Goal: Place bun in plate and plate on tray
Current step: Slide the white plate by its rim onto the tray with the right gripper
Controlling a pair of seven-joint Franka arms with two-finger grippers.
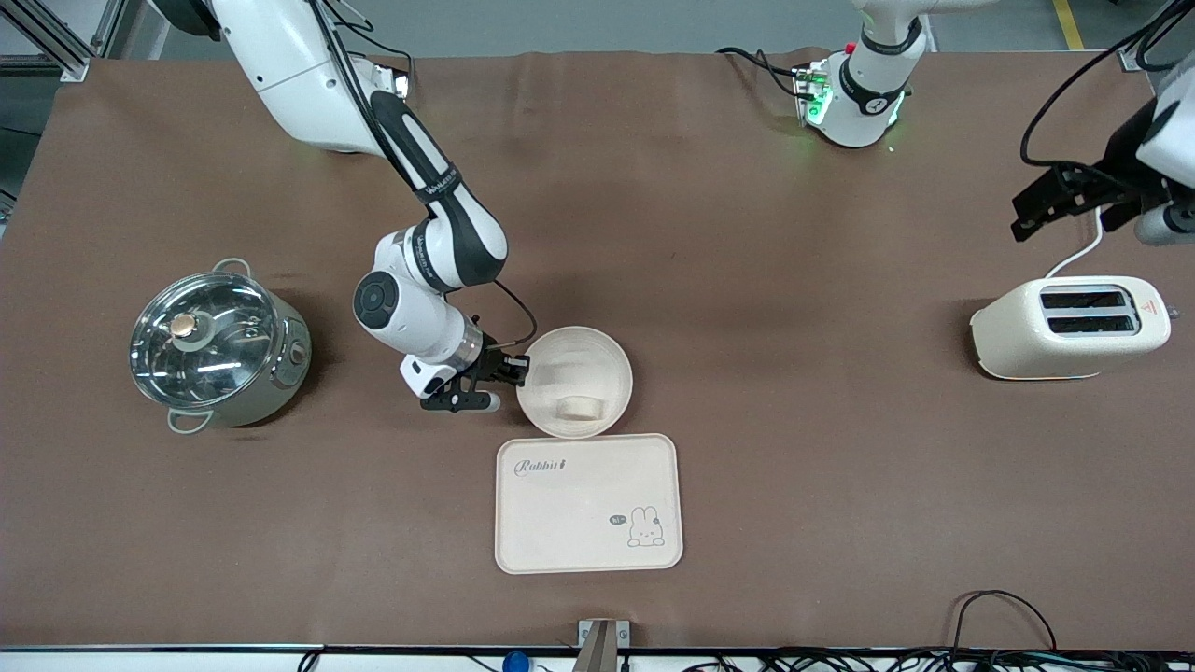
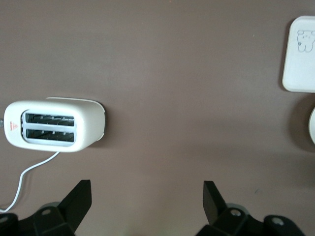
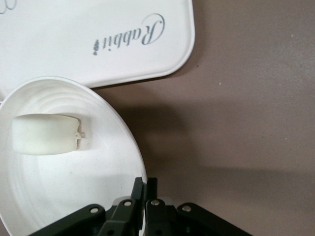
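The round cream plate [image 1: 611, 359] is held by its rim in my right gripper [image 1: 521, 369], which is shut on the edge toward the right arm's end of the table. The plate looks tilted and casts a shadow on the table. The small pale bun [image 1: 581, 407] lies inside it, against the side closest to the tray. The rectangular "Rabbit" tray [image 1: 579, 509] lies just nearer to the front camera, its edge next to the plate. The right wrist view shows the gripper [image 3: 152, 184] pinching the plate [image 3: 74, 196], with the bun [image 3: 44, 133] and the tray [image 3: 74, 39]. My left gripper [image 1: 1027, 217] waits open over the table near the toaster, empty [image 2: 146, 194].
A steel pot with a glass lid [image 1: 215, 350] stands toward the right arm's end. A cream toaster [image 1: 1074, 327] with a white cord stands toward the left arm's end and shows in the left wrist view [image 2: 54, 125]. Brown cloth covers the table.
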